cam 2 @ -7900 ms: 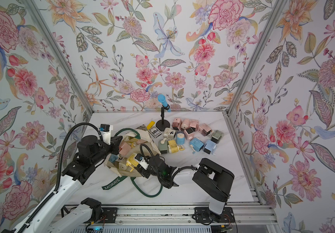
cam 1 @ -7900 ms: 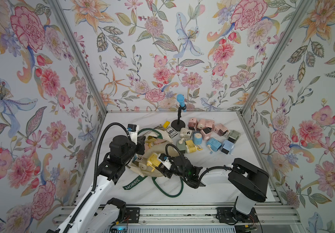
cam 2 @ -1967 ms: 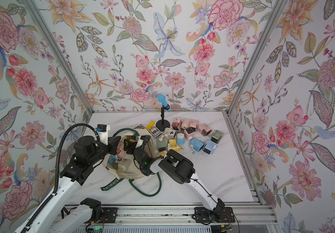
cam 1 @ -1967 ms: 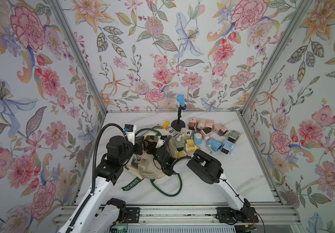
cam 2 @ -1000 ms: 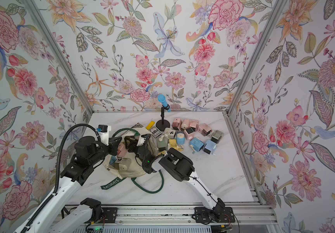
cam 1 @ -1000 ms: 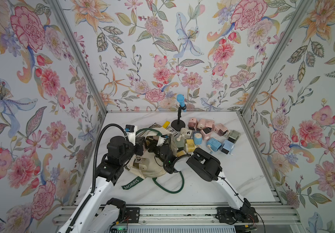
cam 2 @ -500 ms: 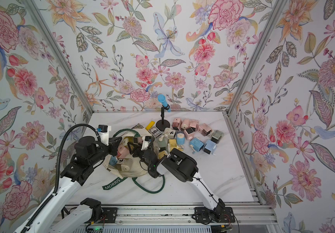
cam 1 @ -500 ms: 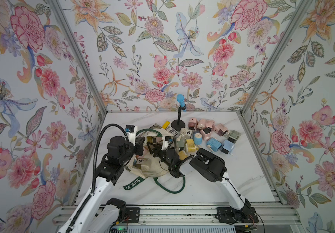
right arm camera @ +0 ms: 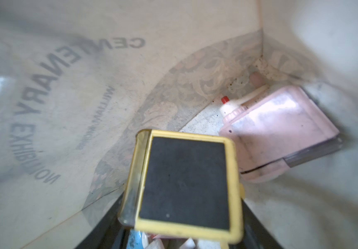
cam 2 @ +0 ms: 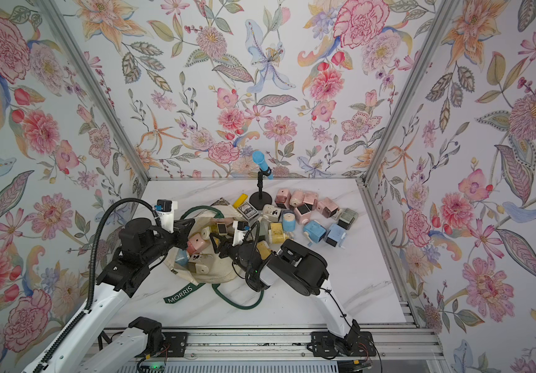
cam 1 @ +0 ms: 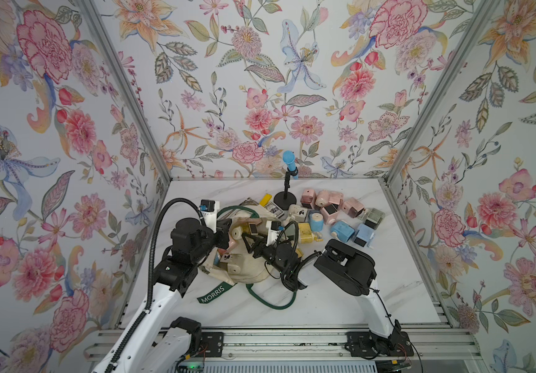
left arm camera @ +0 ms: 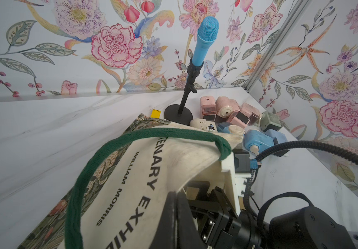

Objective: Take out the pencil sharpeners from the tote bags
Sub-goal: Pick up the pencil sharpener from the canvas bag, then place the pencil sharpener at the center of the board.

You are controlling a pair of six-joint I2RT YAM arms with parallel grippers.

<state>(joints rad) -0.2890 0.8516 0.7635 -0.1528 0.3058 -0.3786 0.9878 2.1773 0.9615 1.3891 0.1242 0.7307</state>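
The cream tote bag [cam 1: 244,274] lies on its side with its mouth open toward the right. My left gripper [cam 1: 223,226] is shut on the bag's canvas rim [left arm camera: 195,159] and holds it up. My right gripper [cam 1: 250,241] reaches into the mouth, shut on a yellow pencil sharpener [right arm camera: 186,183] with a dark drawer face, also seen from above [cam 2: 222,228]. Deeper inside lies a pink sharpener [right arm camera: 281,138]. Cream [cam 1: 232,263], pink [cam 2: 195,242] and blue [cam 2: 181,258] sharpeners show in the mouth. Several sharpeners [cam 1: 334,213] lie piled at the back right.
A blue microphone on a black stand [cam 1: 289,181] rises behind the bag. Beside its base lie a flat yellow bar [cam 1: 265,200] and a small dark printed box [cam 1: 274,209]. The green handle loop [cam 1: 270,300] and the MORRIS strap [cam 1: 213,292] trail toward the front.
The right arm's elbow has shifted to the left while its gripper stays at the bag's mouth with the yellow sharpener. The left arm has held still on the rim.
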